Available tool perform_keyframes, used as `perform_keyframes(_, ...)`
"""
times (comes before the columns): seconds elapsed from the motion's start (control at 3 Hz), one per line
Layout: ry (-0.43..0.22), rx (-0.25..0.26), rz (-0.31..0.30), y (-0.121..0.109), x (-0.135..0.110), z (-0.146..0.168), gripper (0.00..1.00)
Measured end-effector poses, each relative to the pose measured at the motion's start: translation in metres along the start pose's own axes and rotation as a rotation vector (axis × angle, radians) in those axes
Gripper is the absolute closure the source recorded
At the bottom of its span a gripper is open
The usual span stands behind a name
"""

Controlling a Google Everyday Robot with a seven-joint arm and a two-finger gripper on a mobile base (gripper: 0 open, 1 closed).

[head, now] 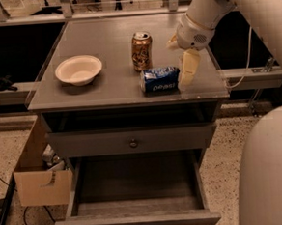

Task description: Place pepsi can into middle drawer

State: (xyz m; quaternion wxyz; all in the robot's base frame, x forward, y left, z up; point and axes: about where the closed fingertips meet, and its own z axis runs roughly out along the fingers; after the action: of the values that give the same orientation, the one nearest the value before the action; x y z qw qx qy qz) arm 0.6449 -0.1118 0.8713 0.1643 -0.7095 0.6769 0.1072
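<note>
The pepsi can (159,79), blue with white lettering, lies on its side on the cabinet top (105,92), near the front edge. My gripper (180,65) hangs just right of it, open and empty, with one pale finger (189,71) pointing down beside the can's right end. The middle drawer (72,199) is pulled out below; its dark floor is bare.
A gold-brown can (141,50) stands upright just behind the pepsi can. A white bowl (78,69) sits on the left of the top. A closed drawer front with a round knob (133,143) is above the open drawer. A cardboard box (39,182) stands at the left; my white body (271,173) fills the lower right.
</note>
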Motion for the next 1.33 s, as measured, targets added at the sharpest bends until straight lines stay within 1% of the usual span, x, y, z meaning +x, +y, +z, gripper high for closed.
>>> perform_keyframes(0.33, 0.010, -0.028, 0.016, -0.001, 0.002, 0.015, 0.00)
perform_keyframes(0.67, -0.011, -0.058, 0.055, -0.002, 0.004, 0.030, 0.00)
perform_keyframes(1.0, -0.036, -0.067, 0.100, -0.003, 0.004, 0.039, 0.00)
perform_keyframes(1.33, -0.039, -0.068, 0.105, -0.003, 0.004, 0.040, 0.15)
